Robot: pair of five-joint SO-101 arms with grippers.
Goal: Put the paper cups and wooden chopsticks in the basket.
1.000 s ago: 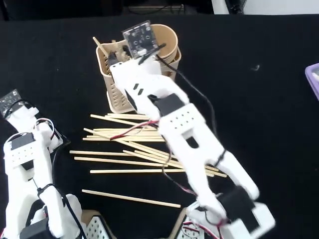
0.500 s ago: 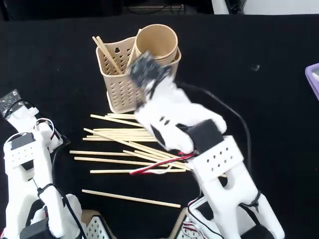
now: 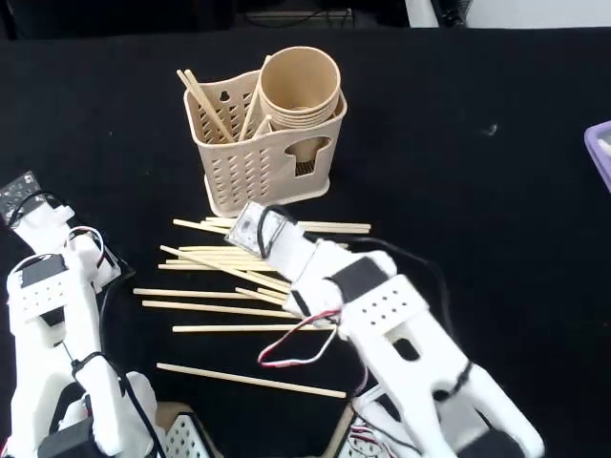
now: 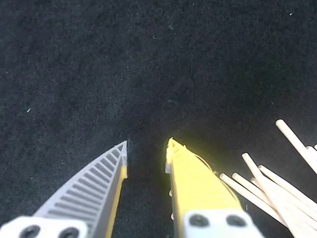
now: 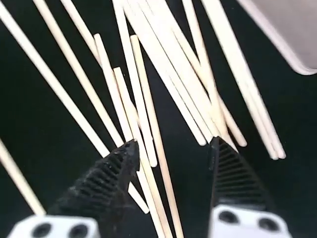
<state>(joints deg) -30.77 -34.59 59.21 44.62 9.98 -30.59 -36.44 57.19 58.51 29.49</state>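
Overhead, the tan basket (image 3: 263,167) stands upright toward the far side of the black worktop (image 3: 477,248). A nested stack of paper cups (image 3: 299,84) sits in one end of it, and a few chopsticks (image 3: 203,98) lean in the other end. The loose chopsticks (image 3: 229,277) lie scattered flat on the worktop just in front of the basket, most of them crossing in a rough pile. One stray chopstick (image 3: 250,380) lies apart, nearer the arms' bases.

The right arm (image 3: 382,324) stretches from the near edge across that pile, its wrist over the sticks closest to the basket. Seen from its own wrist, the right end effector (image 5: 173,144) is released, black fingers (image 5: 111,173) spread wide and grasping nothing. Several loose chopsticks run through the gap between the tips. Whether the tips touch the sticks cannot be told.

Meanwhile the left arm (image 3: 52,305) sits at the near left corner, well apart from the basket. The left end effector (image 4: 146,144) is also released, a narrow gap showing between its two fingers, and it holds nothing. It points down at bare worktop, with the ends of some loose chopsticks just beside its yellow finger (image 4: 190,178). A purple object (image 3: 600,153) juts in at the worktop's right edge, far from the task's things.
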